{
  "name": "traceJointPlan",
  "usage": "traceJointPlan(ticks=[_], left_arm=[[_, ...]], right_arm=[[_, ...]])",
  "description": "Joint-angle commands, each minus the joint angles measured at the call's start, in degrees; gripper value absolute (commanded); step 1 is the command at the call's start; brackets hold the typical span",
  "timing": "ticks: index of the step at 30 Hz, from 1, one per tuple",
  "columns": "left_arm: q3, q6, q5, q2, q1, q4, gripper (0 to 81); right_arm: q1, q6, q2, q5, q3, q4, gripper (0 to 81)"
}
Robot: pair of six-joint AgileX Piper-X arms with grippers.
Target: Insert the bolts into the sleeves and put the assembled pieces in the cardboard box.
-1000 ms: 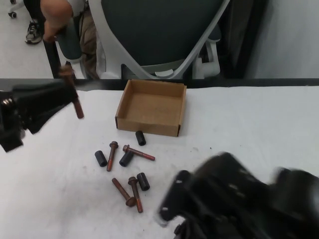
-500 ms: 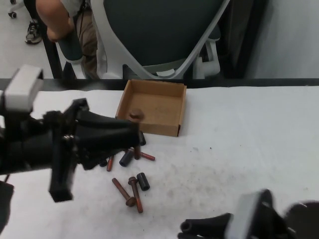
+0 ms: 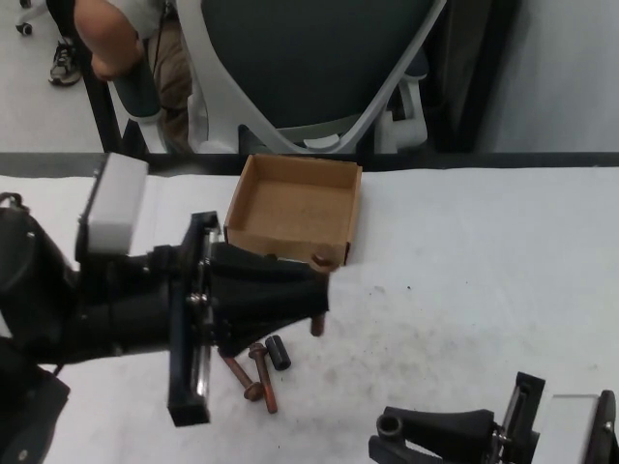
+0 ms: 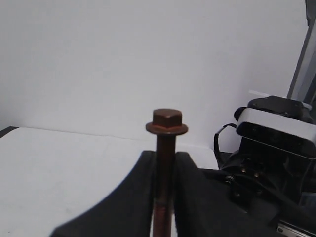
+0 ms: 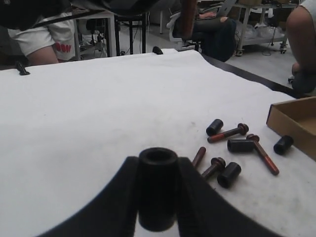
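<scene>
My left gripper [image 3: 317, 290] hangs over the bench just in front of the cardboard box [image 3: 290, 208], shut on a rusty brown bolt [image 3: 318, 280] held upright. From the left wrist, the bolt [image 4: 166, 143] stands head up between the black fingers [image 4: 133, 197]. My right gripper [image 3: 392, 430] is low at the near right edge, shut on a black sleeve [image 3: 390, 423]. Its wrist view has that sleeve [image 5: 158, 190] standing with the open bore upward. Loose bolts [image 5: 228, 133] and sleeves [image 5: 229, 174] lie on the white cloth beside the box [image 5: 296, 121].
Two bolts [image 3: 259, 375] and one sleeve [image 3: 279, 352] lie near the left arm's body, which hides other pieces. A grey chair [image 3: 319, 68] and a seated person [image 3: 116, 39] are behind the bench. The cloth to the right of the box is bare.
The left arm swung from the bench's left edge to the right, carrying the bolt to the box's front. The right arm drew back toward the near right corner with its sleeve.
</scene>
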Motion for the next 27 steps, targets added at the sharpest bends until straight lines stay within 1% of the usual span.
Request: traceJointPlan(ticks=[1,7,19,27], left_arm=[[0.1,10.0,-2.5,-0.5,-0.2,-4.8,0.8],[0.1,8.8,-4.6,-0.5,-0.2,-4.9,0.8],[0.1,5.7,-7.1,-0.5,-0.2,-5.4,0.8],[0.1,4.3,-7.2,-0.5,-0.2,-5.4,0.8]], right_arm=[[0.0,-1.1,-0.6,-0.9,-1.1,-1.3,0.2],[-0.1,-2.9,0.4,-0.9,-3.2,-1.3,0.2],[-0.1,-7.3,10.3,-0.9,-8.9,-1.4,0.2],[-0.1,-10.8,11.2,2.3,-10.8,-1.5,0.2]])
